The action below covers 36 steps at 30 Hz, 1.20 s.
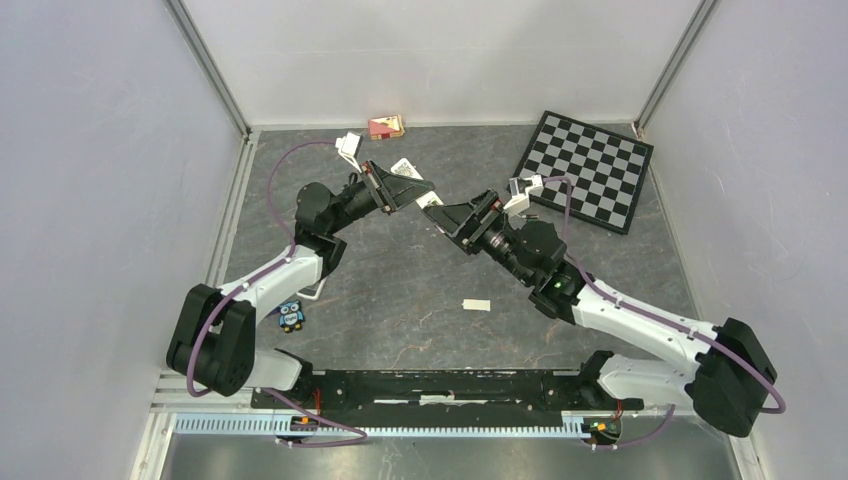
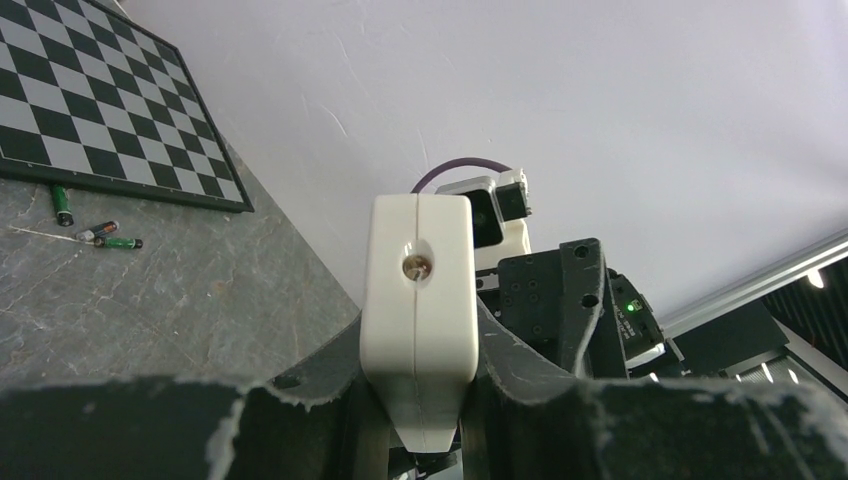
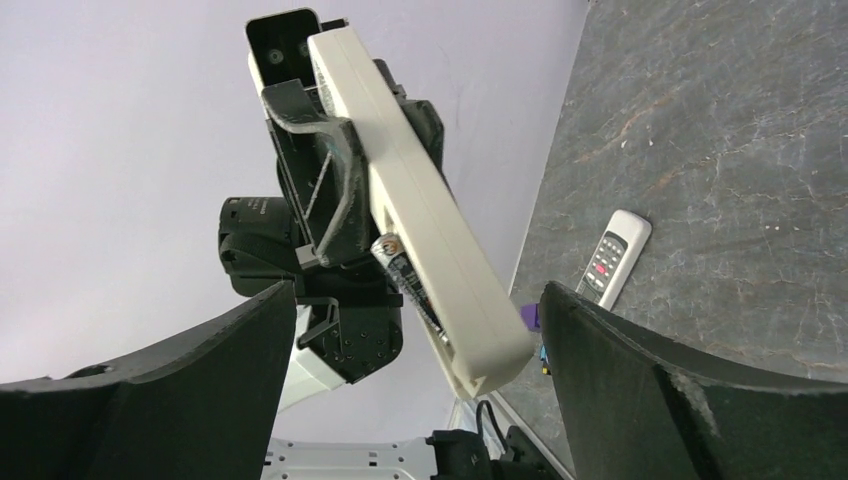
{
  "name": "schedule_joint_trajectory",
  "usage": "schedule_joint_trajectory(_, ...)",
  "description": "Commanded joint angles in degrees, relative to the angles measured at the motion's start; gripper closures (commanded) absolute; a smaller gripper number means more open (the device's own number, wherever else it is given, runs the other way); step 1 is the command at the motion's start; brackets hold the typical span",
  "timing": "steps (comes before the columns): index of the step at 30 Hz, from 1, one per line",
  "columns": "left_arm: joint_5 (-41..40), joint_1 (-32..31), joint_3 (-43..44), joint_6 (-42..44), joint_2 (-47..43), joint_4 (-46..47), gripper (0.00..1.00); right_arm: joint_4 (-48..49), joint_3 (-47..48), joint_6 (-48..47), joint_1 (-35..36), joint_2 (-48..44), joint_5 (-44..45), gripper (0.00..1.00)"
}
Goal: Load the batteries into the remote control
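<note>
The white remote (image 3: 420,215) is raised above the table's middle, clamped in the left gripper (image 1: 395,190); the left wrist view shows its end face (image 2: 418,300) squeezed between both fingers. A battery (image 3: 405,272) already sits in its open back. A screwdriver and a loose battery (image 2: 100,232) lie on the table (image 1: 420,300) beside the checkerboard (image 1: 585,170), at 2 o'clock. The right gripper (image 1: 450,212) faces the remote from 4 o'clock, jaws spread wide, gripping nothing. A second remote (image 3: 612,258) lies flat at 9 o'clock.
</note>
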Motion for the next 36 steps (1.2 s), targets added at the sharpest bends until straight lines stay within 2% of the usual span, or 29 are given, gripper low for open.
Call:
schedule_joint_trajectory(1, 1.9, 0.1, 0.2, 0.8, -1.6, 4.7, 0.98, 2.5, 2.5, 1.5, 0.0, 2.0, 0.9, 0.08)
schedule_joint_trajectory(6, 3.5, 0.1, 0.0, 1.3, -2.0, 6.1, 0.98, 4.2, 2.1, 3.2, 0.0, 2.9, 1.6, 0.11)
schedule_joint_trajectory(14, 4.0, 0.1, -0.3, 2.1, -2.7, 5.7, 0.98, 6.0, 2.1, 3.0, -0.1, 3.2, 2.0, 0.07)
schedule_joint_trajectory(26, 4.4, 0.1, -1.0, 3.1, -3.7, 3.8, 0.98, 5.9, 3.7, 5.0, -0.2, 5.9, -0.5, 0.24)
schedule_joint_trajectory(36, 3.7, 0.1, 0.0, 1.3, -4.1, 2.0, 0.98, 9.8, 0.4, 6.1, -0.2, 5.8, -0.8, 0.49)
